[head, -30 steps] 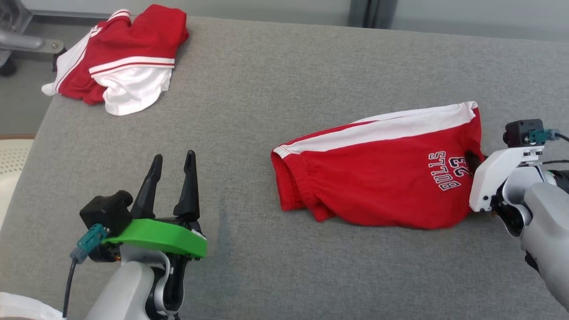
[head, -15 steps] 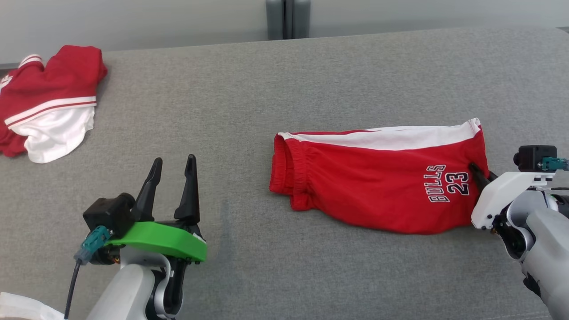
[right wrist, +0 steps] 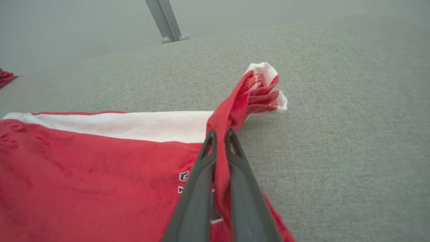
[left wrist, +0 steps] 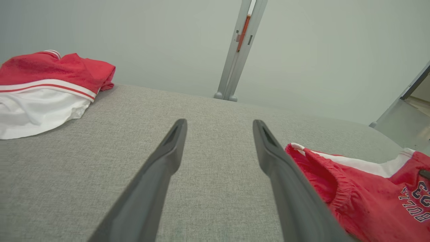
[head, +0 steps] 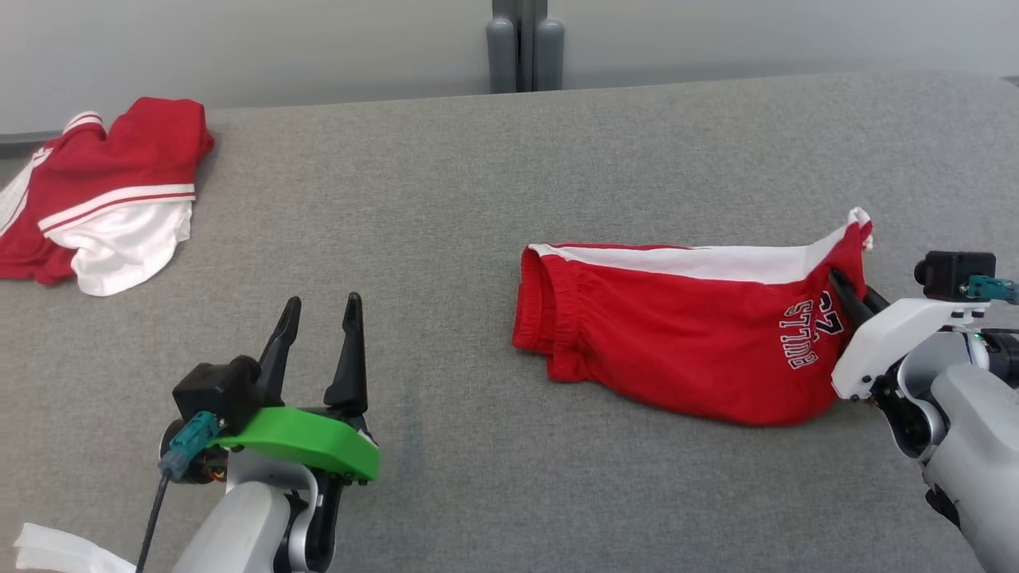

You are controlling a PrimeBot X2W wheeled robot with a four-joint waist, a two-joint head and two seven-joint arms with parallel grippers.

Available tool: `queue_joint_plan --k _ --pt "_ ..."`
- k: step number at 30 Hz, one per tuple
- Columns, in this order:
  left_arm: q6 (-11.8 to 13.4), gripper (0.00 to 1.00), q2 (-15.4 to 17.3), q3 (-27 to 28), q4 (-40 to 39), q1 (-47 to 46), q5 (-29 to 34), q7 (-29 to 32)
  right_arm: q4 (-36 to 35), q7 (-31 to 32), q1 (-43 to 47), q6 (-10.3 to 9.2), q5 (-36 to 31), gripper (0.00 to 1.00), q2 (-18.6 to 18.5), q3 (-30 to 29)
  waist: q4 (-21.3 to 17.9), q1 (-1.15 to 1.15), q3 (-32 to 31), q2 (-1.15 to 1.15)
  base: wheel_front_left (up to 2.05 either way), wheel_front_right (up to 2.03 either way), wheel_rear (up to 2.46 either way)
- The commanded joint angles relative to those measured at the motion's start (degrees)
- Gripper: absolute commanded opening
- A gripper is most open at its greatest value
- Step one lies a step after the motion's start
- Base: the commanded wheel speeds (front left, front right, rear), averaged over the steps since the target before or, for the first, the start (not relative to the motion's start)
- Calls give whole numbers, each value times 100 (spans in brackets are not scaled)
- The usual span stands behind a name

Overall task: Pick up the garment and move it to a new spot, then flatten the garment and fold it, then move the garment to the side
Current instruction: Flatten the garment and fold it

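Right gripper [head: 845, 285] [right wrist: 220, 132]: two dark fingers pressed together, clamped on a bunched hem corner of the red shorts [head: 677, 350] [right wrist: 84, 168]. The pinched cloth rises above the rest of the garment, and a white-edged tuft sticks out past the fingertips.

Shorts, one item: red with a white side band along the far side and an elastic waistband at the left end. They lie on the right half of the grey fabric surface [head: 446, 239], well clear of its far edge. Dark lettering outlined in white reads "BULLS", turned sideways just beside the clamped fingers. The number next to it is partly folded away and cannot be read whole.

Left gripper [head: 323, 301] [left wrist: 219, 121]: two dark fingers spread wide apart, holding nothing, above bare surface towards the near left, well apart from the shorts.

Second garment [head: 103, 191] [left wrist: 43, 87], one item: red and white with a red-and-white stripe, crumpled at the far left corner. No writing is legible on it.

Grey post [head: 525, 48], one, stands behind the middle of the far edge.
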Motion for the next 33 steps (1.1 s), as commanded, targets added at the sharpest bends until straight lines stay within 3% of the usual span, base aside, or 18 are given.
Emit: queue_joint_plan --k 1,12,17,25,26,27,29,30,31,33 --pt "33 100 -25 -13 49 95 56 -17 -144 16 111 -5 -77 0 4 19 221 0 -209 0 0 0 0" --pt "-1 100 -158 42 381 248 252 -50 -1142 571 288 -4 -268 0 655 -21 851 0 -504 0 0 0 0" --pt "-61 100 -214 84 424 269 301 -51 -1043 798 336 -3 -451 0 1030 -125 1121 0 -481 0 0 0 0" --pt "-147 100 -329 189 418 289 418 -52 -629 947 268 -3 -783 0 1338 -212 1318 0 -395 0 0 0 0" --pt "-151 100 -339 210 422 293 433 -52 -632 947 258 -3 -803 5 1377 -199 1314 0 -389 0 0 0 0" --pt "-156 100 -342 233 425 302 447 -52 -644 952 252 -3 -812 23 1409 -185 1300 0 -385 0 0 0 0" --pt "-166 100 -353 269 442 342 469 -51 -683 997 256 -3 -828 40 1470 -138 1238 0 -393 0 0 0 0" --pt "-187 100 -364 265 462 352 482 -46 -720 986 255 -3 -834 83 1485 -116 1198 0 -401 0 0 0 0" --pt "-203 100 -376 261 472 345 493 -46 -743 977 256 -3 -842 100 1490 -97 1166 0 -409 0 0 0 0" --pt "-227 100 -410 258 480 339 518 -47 -836 940 272 -3 -851 100 1517 -51 1084 0 -435 0 0 0 0"
